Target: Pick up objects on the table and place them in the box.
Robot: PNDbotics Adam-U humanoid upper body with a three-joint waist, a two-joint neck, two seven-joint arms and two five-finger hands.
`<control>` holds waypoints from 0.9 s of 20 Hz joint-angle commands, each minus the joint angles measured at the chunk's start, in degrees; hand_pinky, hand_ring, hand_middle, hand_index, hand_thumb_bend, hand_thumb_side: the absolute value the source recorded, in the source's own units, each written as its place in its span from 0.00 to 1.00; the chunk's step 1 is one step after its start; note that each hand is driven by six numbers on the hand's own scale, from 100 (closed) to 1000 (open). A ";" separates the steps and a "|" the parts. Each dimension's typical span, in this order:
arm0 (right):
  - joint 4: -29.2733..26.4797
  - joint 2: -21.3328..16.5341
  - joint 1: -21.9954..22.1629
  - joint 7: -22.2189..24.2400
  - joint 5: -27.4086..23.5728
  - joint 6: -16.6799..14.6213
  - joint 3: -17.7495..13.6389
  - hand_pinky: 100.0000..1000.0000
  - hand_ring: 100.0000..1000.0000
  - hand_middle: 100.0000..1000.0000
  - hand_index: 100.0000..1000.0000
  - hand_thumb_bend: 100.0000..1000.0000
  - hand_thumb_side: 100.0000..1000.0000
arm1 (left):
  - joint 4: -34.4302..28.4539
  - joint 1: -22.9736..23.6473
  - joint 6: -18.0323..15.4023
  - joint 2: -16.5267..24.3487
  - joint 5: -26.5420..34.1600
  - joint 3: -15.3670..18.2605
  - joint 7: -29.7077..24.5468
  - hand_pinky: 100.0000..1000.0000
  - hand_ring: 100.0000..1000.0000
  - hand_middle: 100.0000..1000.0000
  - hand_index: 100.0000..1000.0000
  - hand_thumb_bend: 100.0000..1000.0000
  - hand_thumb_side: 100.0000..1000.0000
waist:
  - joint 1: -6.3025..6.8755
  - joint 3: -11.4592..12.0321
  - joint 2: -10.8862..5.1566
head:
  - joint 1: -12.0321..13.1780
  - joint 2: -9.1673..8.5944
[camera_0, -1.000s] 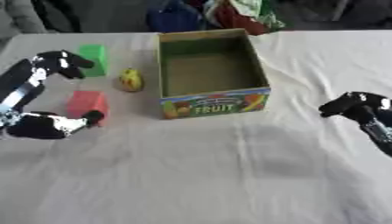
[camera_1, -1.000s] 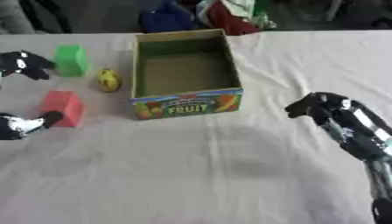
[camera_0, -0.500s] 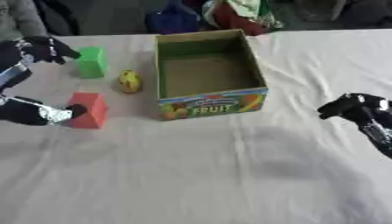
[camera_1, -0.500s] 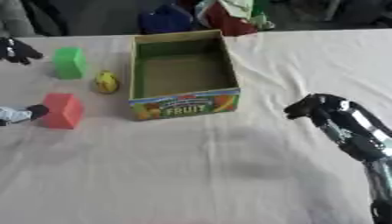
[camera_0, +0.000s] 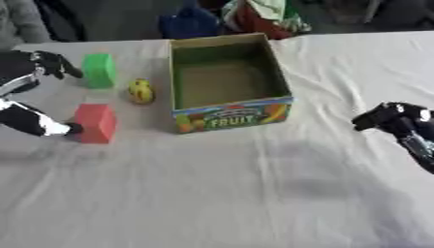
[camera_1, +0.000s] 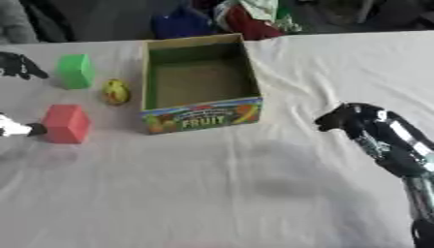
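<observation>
Left hand (camera_0: 38, 65) spread wide, mostly cropped, flanking red block (camera_0: 95, 123), right hand (camera_1: 348, 118) curled.

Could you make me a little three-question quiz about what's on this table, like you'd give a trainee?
1. True or false: the box already holds an object.
2. Which block does the left robot hand touch: A the green block, B the red block, C neither?
3. What lies between the green block and the box?

Key: 1 false, the box looks empty. 2 C, its fingertips hover above the table. 3 The small yellow object. The right robot hand hangs idle to the box's right.
</observation>
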 commanded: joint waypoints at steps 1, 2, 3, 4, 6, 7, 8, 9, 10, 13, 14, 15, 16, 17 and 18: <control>-0.50 -1.45 -0.43 0.22 0.32 -0.10 -0.03 0.70 0.72 0.55 0.63 0.00 0.51 | 3.14 -1.87 -0.73 1.71 -1.73 -0.24 -1.28 0.69 0.69 0.72 0.83 0.61 0.48 | -0.02 -0.04 -0.95 | 0.10 0.03; -0.50 -1.42 -0.43 0.25 0.31 -0.09 -0.01 0.70 0.72 0.55 0.63 0.00 0.51 | 4.11 -2.33 -0.88 1.47 -2.19 -0.38 -1.50 0.69 0.69 0.72 0.83 0.60 0.49 | -0.03 -0.04 -0.95 | 0.08 0.02; -0.49 -1.39 -0.43 0.28 0.31 -0.08 0.01 0.70 0.72 0.55 0.63 0.00 0.51 | 5.03 -2.74 -1.00 1.20 -2.58 -0.52 -1.66 0.69 0.69 0.72 0.83 0.59 0.50 | -0.05 -0.04 -0.97 | 0.07 0.06; -0.48 -1.39 -0.42 0.31 0.32 -0.08 0.03 0.70 0.72 0.55 0.63 0.00 0.51 | 5.88 -3.12 -1.07 0.98 -2.97 -0.65 -1.76 0.69 0.69 0.72 0.83 0.60 0.50 | -0.06 -0.04 -0.98 | 0.07 0.09; -0.46 -1.41 -0.42 0.31 0.31 -0.11 0.02 0.70 0.72 0.55 0.63 0.00 0.51 | 7.38 -3.74 -1.19 0.55 -3.62 -0.92 -1.94 0.69 0.69 0.72 0.83 0.60 0.52 | -0.10 -0.06 -1.00 | 0.06 0.11; -0.46 -1.43 -0.42 0.30 0.30 -0.13 0.02 0.70 0.72 0.55 0.63 0.00 0.51 | 8.09 -4.05 -1.26 0.35 -3.83 -1.04 -2.05 0.69 0.69 0.72 0.83 0.59 0.53 | -0.12 -0.07 -1.02 | 0.06 0.10; -0.45 -1.43 -0.42 0.31 0.29 -0.14 0.04 0.70 0.72 0.55 0.63 0.00 0.51 | 8.70 -4.35 -1.34 0.16 -3.96 -1.14 -2.12 0.69 0.69 0.72 0.83 0.59 0.53 | -0.13 -0.09 -1.03 | 0.06 0.07; -0.44 -1.41 -0.42 0.31 0.28 -0.15 0.04 0.70 0.72 0.55 0.62 0.00 0.51 | 9.19 -4.66 -1.44 -0.01 -4.08 -1.23 -2.14 0.69 0.69 0.72 0.83 0.59 0.52 | -0.15 -0.09 -1.05 | 0.05 0.05; -0.43 -1.40 -0.42 0.31 0.27 -0.15 0.04 0.70 0.72 0.55 0.62 0.00 0.51 | 9.56 -4.97 -1.57 -0.18 -4.20 -1.32 -2.11 0.69 0.69 0.72 0.83 0.59 0.52 | -0.15 -0.09 -1.06 | 0.05 0.04; -0.41 -1.35 -0.42 0.36 0.26 -0.13 0.09 0.70 0.72 0.55 0.62 0.00 0.51 | 10.53 -5.98 -1.93 -0.78 -4.62 -1.76 -1.96 0.68 0.69 0.71 0.83 0.57 0.51 | -0.17 -0.09 -1.10 | 0.12 0.08; -0.41 -1.31 -0.42 0.38 0.27 -0.12 0.10 0.70 0.72 0.55 0.62 0.00 0.51 | 10.98 -6.34 -2.06 -1.04 -4.83 -1.99 -1.99 0.68 0.69 0.71 0.83 0.57 0.51 | -0.18 -0.11 -1.11 | 0.14 0.08; -0.41 -1.29 -0.41 0.40 0.27 -0.12 0.11 0.70 0.72 0.55 0.62 0.00 0.51 | 11.49 -6.71 -2.18 -1.33 -5.08 -2.20 -2.05 0.68 0.69 0.71 0.83 0.57 0.51 | -0.20 -0.12 -1.11 | 0.16 0.07; -0.40 -1.29 -0.40 0.39 0.28 -0.12 0.10 0.70 0.72 0.55 0.62 0.00 0.51 | 12.07 -7.10 -2.34 -1.64 -5.25 -2.43 -2.13 0.68 0.69 0.71 0.83 0.57 0.51 | -0.22 -0.14 -1.11 | 0.18 0.10; -0.39 -1.28 -0.38 0.38 0.28 -0.13 0.10 0.70 0.72 0.55 0.62 0.00 0.51 | 12.67 -7.48 -2.44 -1.89 -5.55 -2.60 -2.20 0.68 0.69 0.71 0.82 0.58 0.51 | -0.24 -0.17 -1.11 | 0.20 0.14; -0.38 -1.28 -0.35 0.37 0.29 -0.15 0.09 0.70 0.72 0.55 0.62 0.00 0.51 | 13.33 -7.91 -2.53 -2.17 -5.97 -2.78 -2.29 0.68 0.69 0.71 0.82 0.58 0.51 | -0.26 -0.21 -1.10 | 0.25 0.16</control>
